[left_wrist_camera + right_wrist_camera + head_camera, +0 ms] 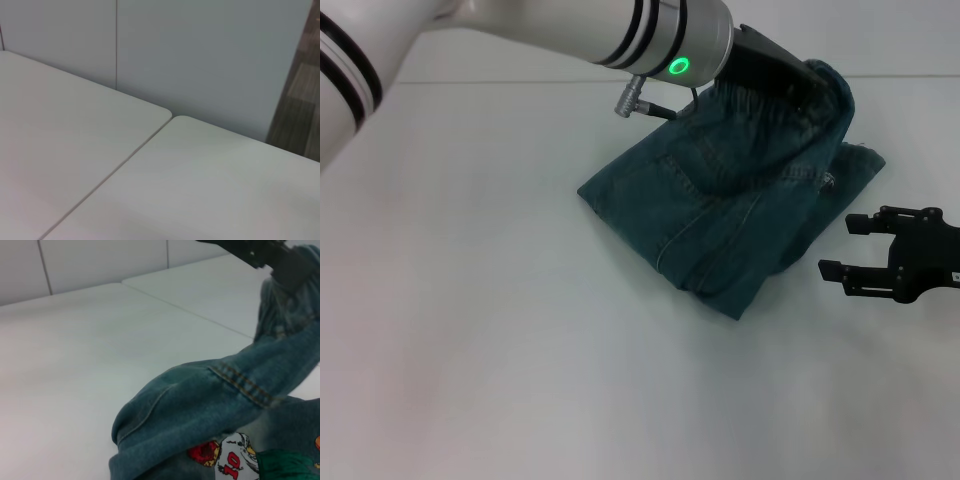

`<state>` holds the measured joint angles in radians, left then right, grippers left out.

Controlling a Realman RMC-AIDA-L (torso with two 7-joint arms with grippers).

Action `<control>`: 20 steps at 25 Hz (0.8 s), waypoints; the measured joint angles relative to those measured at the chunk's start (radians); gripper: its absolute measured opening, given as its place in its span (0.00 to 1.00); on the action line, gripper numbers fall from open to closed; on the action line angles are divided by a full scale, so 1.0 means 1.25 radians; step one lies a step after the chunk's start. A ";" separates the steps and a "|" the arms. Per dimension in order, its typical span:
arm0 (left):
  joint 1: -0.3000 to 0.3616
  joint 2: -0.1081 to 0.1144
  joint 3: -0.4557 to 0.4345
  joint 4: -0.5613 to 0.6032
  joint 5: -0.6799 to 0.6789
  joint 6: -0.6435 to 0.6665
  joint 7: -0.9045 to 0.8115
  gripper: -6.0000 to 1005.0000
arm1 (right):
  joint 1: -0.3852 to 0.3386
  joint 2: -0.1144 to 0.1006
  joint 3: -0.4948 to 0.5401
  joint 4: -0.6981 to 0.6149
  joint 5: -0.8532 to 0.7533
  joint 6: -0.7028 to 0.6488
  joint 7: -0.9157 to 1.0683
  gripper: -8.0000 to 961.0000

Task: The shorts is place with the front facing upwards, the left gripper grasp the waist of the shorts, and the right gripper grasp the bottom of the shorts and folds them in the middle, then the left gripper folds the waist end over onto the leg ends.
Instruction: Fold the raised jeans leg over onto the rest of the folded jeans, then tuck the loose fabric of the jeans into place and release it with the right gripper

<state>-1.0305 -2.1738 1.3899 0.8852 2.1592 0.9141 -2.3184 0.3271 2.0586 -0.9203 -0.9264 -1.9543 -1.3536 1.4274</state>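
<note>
denim shorts [740, 205] lie upper right on white tables [200, 185]; left gripper [800, 82] pinches the waist [765, 110], right gripper [848, 248] spread nearby.

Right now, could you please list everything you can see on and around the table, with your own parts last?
Washed blue-green denim shorts: one, folded lengthwise, on the white table to the right of centre; puckered elastic waist lifted at the far end.
Cartoon print: one, red, white and orange, on the shorts, seen in the right wrist view.
White table: two tops butted together, a seam between them; pale wall panels behind.
Left pincer: one, black, on a silver wrist with a green light, shut on the waist, holding it above the table.
Right pincer: one, black, open, low over the table just right of the shorts, holding nothing.
</note>
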 joint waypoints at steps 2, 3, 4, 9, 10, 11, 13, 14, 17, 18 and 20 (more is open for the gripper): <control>0.000 0.000 0.021 -0.011 -0.013 -0.023 0.002 0.20 | 0.000 0.000 0.000 0.000 -0.002 0.000 0.000 0.82; 0.001 0.000 0.033 -0.014 -0.020 -0.033 0.003 0.21 | 0.000 0.000 0.000 0.000 -0.002 -0.001 0.000 0.82; 0.003 0.000 0.044 -0.017 -0.027 -0.044 0.005 0.21 | 0.000 0.000 0.000 0.000 -0.002 -0.001 0.000 0.82; 0.009 -0.001 0.095 -0.026 -0.070 -0.099 0.009 0.22 | 0.000 0.000 -0.001 0.001 -0.003 -0.002 -0.001 0.82; 0.011 -0.001 0.105 -0.027 -0.080 -0.114 0.009 0.22 | 0.001 0.000 -0.002 0.001 -0.003 -0.002 -0.001 0.82; 0.014 -0.001 0.114 -0.027 -0.089 -0.129 0.009 0.22 | 0.001 0.000 -0.003 0.001 -0.003 -0.002 -0.001 0.82; 0.014 -0.001 0.127 -0.031 -0.103 -0.155 0.009 0.22 | 0.001 0.002 -0.005 0.001 -0.003 -0.002 -0.001 0.82; 0.012 -0.001 0.130 -0.036 -0.107 -0.161 0.009 0.22 | 0.001 0.002 -0.005 0.001 -0.003 -0.002 -0.001 0.82; 0.005 -0.001 0.133 -0.051 -0.116 -0.180 0.010 0.23 | 0.001 0.002 -0.006 0.002 -0.003 -0.002 -0.001 0.82; 0.005 -0.001 0.133 -0.053 -0.117 -0.185 0.010 0.27 | 0.001 0.002 -0.006 0.002 -0.004 -0.002 -0.001 0.82; 0.007 -0.001 0.133 -0.052 -0.118 -0.191 0.010 0.35 | 0.001 0.002 -0.005 0.002 -0.004 -0.002 0.000 0.82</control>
<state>-1.0220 -2.1746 1.5561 0.8206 2.0119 0.6757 -2.3054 0.3283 2.0616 -0.9266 -0.9234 -1.9590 -1.3562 1.4276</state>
